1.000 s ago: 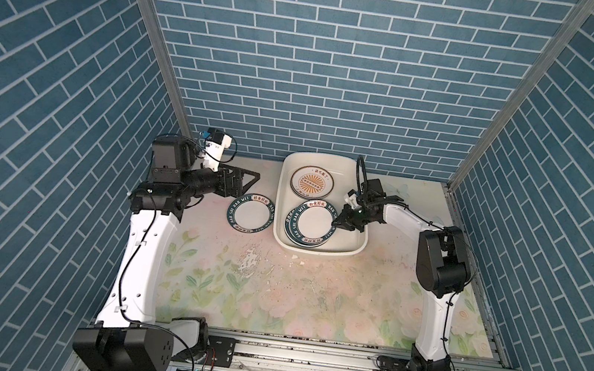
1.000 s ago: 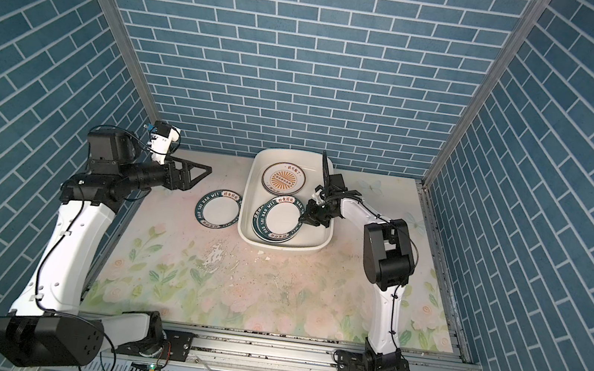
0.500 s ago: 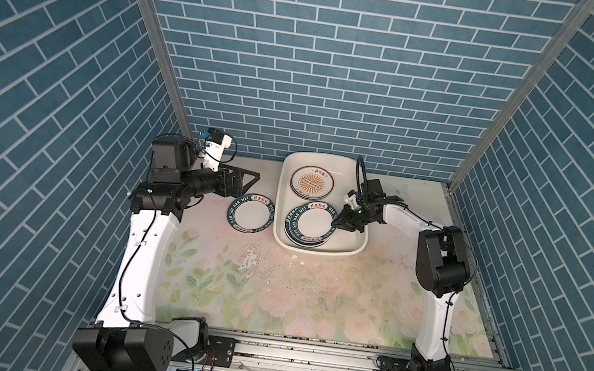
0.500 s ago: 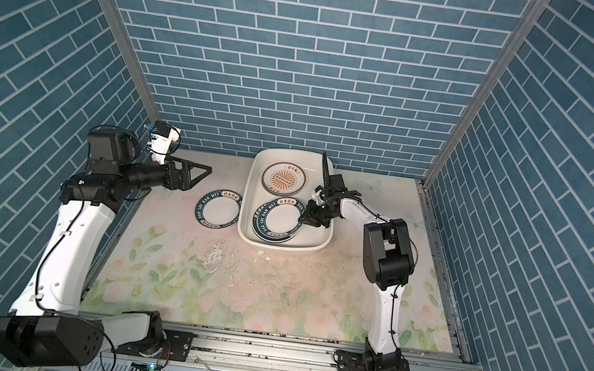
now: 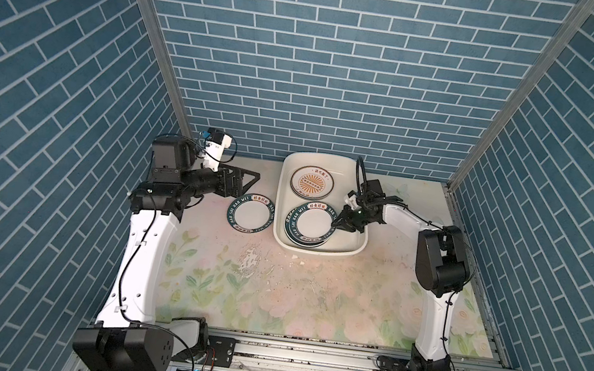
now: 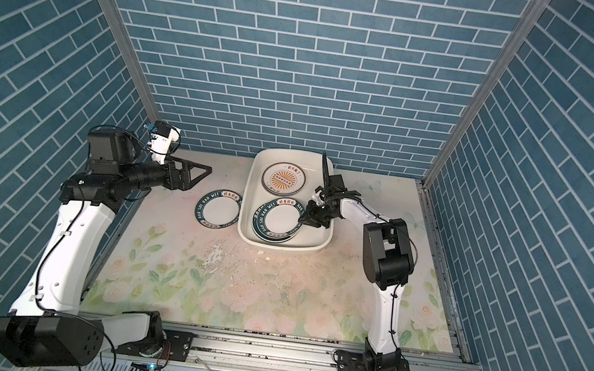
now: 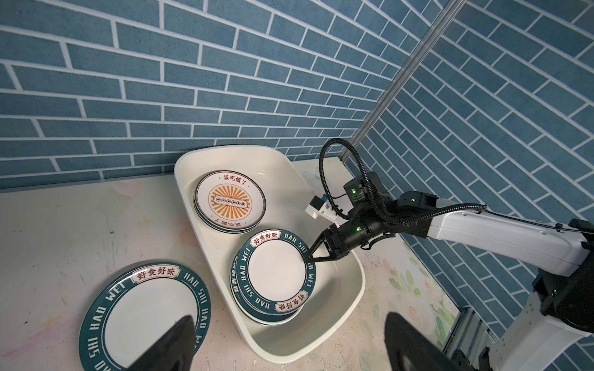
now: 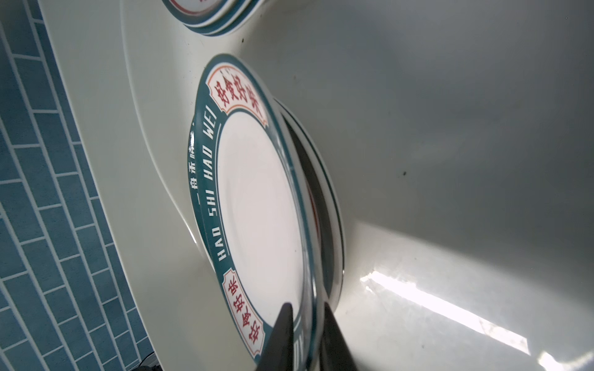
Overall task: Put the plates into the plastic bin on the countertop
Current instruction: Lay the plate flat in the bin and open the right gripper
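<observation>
White plastic bin (image 5: pixel 281 192) stands at the back of the worktop (image 5: pixel 312 294) in both top views. It holds sunburst plates (image 5: pixel 312 182) and a teal-rimmed stack. The right fingers (image 5: pixel 341 219) reach in at the top teal plate (image 5: pixel 309 221). A lone plate (image 5: pixel 250 216) lies flat just beside the bin, near the left fingers (image 5: pixel 248 177).

The left wrist view shows the left fingers (image 7: pixel 180 347) spread wide and empty.

The right wrist view shows the right fingers (image 8: pixel 283 337) opening around the top teal plate's (image 8: pixel 257 208) rim as it rests on the stack.
</observation>
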{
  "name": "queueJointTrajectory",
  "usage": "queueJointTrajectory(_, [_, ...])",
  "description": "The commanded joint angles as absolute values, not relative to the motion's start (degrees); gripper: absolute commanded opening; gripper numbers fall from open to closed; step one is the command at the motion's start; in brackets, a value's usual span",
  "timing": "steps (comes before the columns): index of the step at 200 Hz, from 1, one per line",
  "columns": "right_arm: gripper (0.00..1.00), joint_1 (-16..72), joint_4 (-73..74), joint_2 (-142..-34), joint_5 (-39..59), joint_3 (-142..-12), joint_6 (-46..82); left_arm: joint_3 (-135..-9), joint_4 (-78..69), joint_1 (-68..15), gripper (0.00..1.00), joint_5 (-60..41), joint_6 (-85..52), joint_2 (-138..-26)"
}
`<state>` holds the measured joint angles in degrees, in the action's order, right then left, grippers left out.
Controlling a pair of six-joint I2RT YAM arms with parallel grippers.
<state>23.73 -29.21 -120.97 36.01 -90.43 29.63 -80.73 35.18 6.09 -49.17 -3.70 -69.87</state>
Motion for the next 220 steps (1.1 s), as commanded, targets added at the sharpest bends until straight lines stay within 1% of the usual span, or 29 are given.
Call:
queueJointTrajectory(1, [0.17,23.55,-30.52,-121.91,35.38,-92.03,27.82,-80.71,34.47,6.24,0.93,-50.10,-3.76,-69.96])
queueJointTrajectory(220, [0.19,23.56,-31.60,-122.30,34.39,-91.63,27.07,-79.67,33.37,6.24,0.93,-50.89,-4.86,-70.16])
